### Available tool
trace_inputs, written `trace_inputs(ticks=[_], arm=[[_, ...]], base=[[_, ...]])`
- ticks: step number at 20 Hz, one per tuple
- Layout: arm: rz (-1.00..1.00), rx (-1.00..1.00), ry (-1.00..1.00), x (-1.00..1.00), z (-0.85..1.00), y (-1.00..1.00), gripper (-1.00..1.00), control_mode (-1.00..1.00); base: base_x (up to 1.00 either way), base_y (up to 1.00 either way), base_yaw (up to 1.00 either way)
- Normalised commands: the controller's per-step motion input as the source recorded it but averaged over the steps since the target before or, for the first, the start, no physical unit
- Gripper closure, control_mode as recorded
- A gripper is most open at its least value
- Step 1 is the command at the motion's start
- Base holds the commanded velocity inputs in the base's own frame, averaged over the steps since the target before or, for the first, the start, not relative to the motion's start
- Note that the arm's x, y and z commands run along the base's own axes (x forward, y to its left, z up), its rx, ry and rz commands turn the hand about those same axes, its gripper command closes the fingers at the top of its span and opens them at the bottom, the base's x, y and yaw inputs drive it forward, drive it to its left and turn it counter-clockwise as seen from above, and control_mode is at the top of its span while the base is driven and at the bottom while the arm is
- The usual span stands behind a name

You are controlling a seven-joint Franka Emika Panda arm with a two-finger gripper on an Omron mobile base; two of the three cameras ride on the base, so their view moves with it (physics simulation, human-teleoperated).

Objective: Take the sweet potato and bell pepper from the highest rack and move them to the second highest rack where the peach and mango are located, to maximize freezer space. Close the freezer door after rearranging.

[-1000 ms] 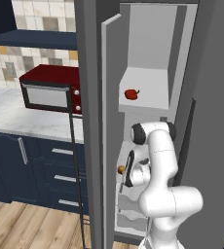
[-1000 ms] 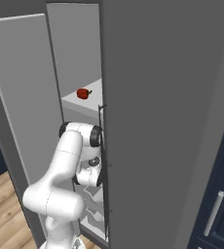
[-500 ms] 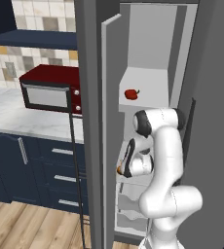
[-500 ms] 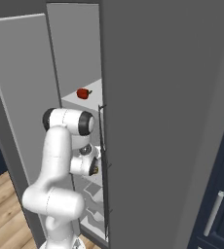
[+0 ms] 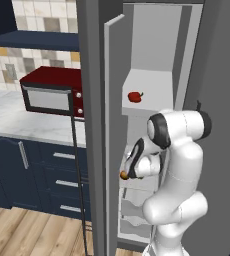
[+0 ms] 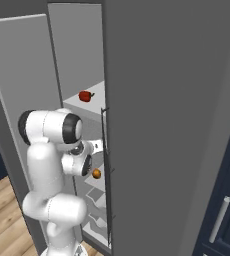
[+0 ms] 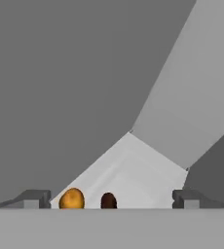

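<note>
Red bell pepper (image 5: 134, 96) alone on the highest rack (image 5: 154, 105). White arm folded low before the open freezer, freezer door (image 5: 114, 130) swung left. Orange mango (image 5: 123, 175) just beside the arm's wrist. Red microwave (image 5: 51, 97) on counter (image 5: 17, 125).

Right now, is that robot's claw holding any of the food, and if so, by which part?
Nothing is held. In the hand view the gripper stands wide open, its fingertips apart, with the mango and the sweet potato lying loose on the second highest rack between them.

Count: one bell pepper (image 5: 135, 96), one mango (image 7: 71, 199), one sweet potato (image 7: 108, 200), the last two side by side just ahead of the jaws. One red microwave (image 5: 52, 96). More than two racks visible.
</note>
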Motion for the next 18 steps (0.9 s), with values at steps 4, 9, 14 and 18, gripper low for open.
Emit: trace_inputs(ticks=[4,9,14,18], arm=[[0.0,0.0,-0.19,-0.87,0.51,0.18,-1.0,-1.0],[-0.01,0.0,-0.08,-0.77,0.59,0.13,-1.0,-1.0],[-0.01,0.03,0.0,-0.6,0.68,0.15,-1.0,-1.0],[-0.04,0.01,0.01,-0.82,0.33,0.08,-1.0,-1.0]], base=[[0.0,0.0,0.0],[0.0,0.0,0.0],[0.0,0.0,0.0],[0.0,0.0,0.0]])
